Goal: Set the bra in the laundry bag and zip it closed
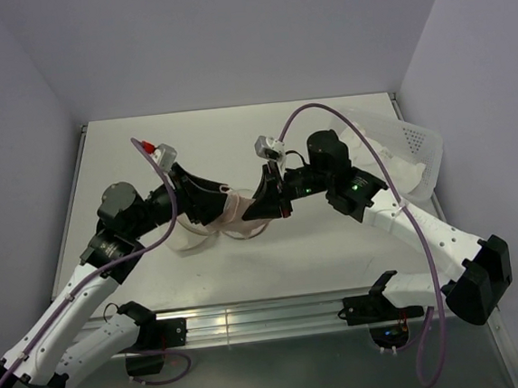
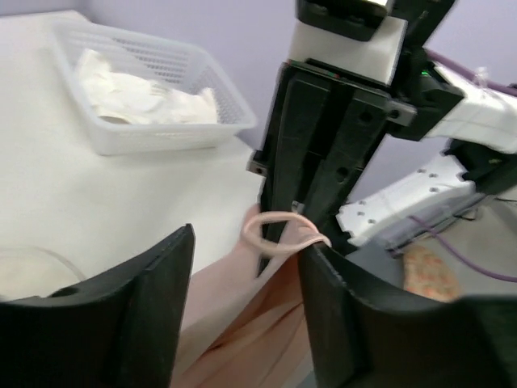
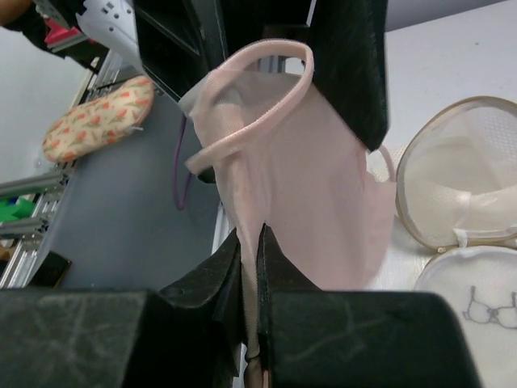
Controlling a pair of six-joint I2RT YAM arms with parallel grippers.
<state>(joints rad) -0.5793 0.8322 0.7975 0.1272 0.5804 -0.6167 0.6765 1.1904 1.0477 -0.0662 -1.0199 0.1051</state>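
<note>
Right wrist view shows the right gripper (image 3: 249,238) pinched shut on the pink bra (image 3: 307,186), whose fabric hangs between the two arms above the table (image 1: 337,251). The left gripper (image 2: 250,241) stands with its jaws apart — the bra's strap loop lies loose between them, not clamped. The laundry bag (image 3: 460,174) sits open just beside the bra, its round lid (image 3: 477,299) lying flat on the table — unzipped.

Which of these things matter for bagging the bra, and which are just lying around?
For the job: pink bra; open mesh laundry bag.
Lying about: white plastic basket; the white cloths in it; floral pad.
</note>
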